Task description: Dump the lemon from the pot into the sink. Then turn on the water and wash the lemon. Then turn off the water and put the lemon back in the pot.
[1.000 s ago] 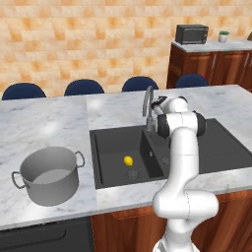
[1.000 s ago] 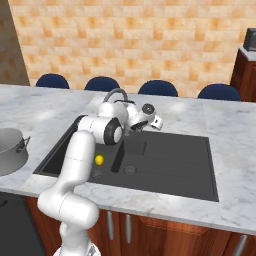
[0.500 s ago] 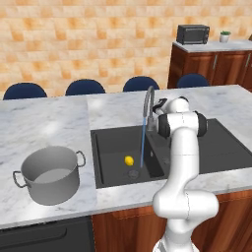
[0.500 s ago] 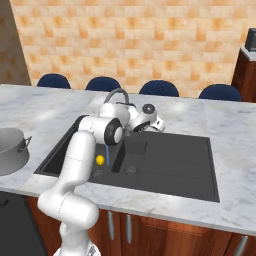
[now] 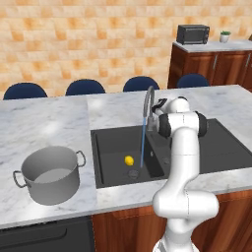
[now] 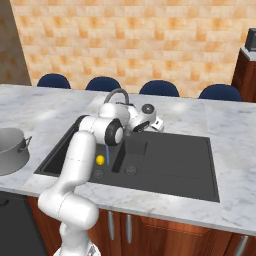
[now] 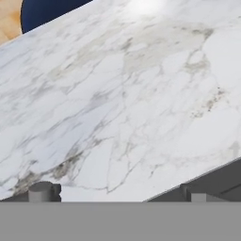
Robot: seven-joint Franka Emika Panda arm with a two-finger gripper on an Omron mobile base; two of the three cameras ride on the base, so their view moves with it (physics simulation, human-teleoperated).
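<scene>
One lemon (image 5: 129, 160) is lying in the large basin of the sink (image 5: 110, 142), just beside the round drain, and a thin blue stream of water (image 5: 142, 142) is falling from the faucet (image 5: 148, 98) into that same basin, landing next to the fruit rather than on it. In the right base view the lemon (image 6: 100, 159) is showing between the arm and the basin wall. Left of the sink, the pot (image 5: 49, 174) is standing upright on the marble surface (image 5: 44, 128), well apart from the lemon, its pale inside holding nothing. The claw (image 6: 159, 124) is hanging by the faucet base at the sink's back rim (whether it is spread or closed I cannot tell).
</scene>
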